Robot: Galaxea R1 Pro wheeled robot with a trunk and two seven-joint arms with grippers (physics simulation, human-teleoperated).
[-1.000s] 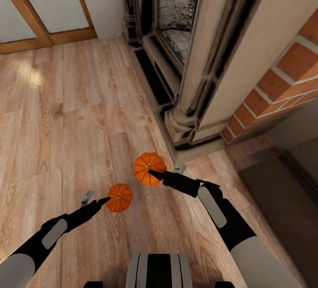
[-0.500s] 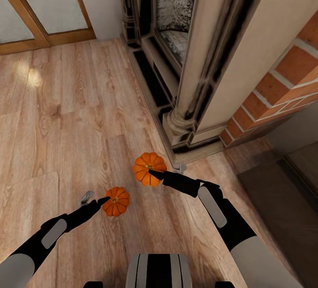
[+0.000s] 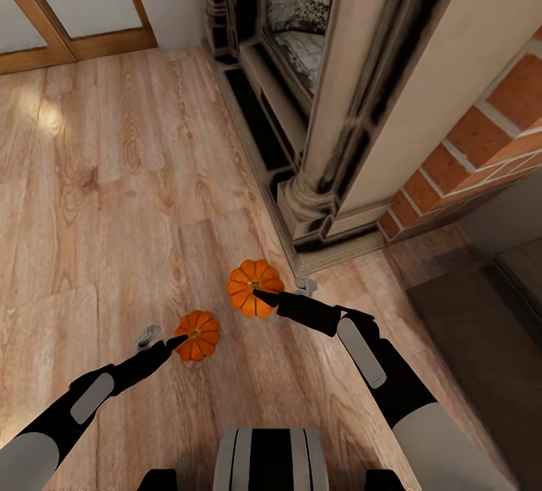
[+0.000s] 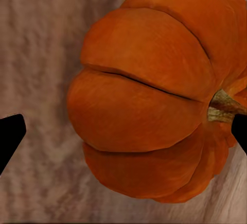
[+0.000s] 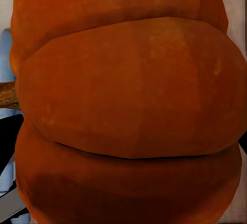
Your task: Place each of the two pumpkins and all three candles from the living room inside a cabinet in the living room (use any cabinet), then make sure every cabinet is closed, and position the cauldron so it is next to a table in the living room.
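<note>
A pumpkin fills only your right grip. Your left end effector (image 3: 175, 343) is open over the smaller pumpkin (image 3: 197, 335); your right end effector (image 3: 260, 296) pinches the larger pumpkin (image 3: 254, 286) to the right of it.

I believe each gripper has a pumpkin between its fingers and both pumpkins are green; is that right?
Not quite: in the head view both are orange, the left pumpkin at the left gripper and the right pumpkin at the right gripper. Only the right gripper holds one.

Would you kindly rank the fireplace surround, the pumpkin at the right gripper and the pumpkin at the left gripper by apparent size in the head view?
1. Fireplace surround, by far the largest.
2. Pumpkin at the right gripper.
3. Pumpkin at the left gripper, only slightly smaller-looking; depth may account for that.
</note>
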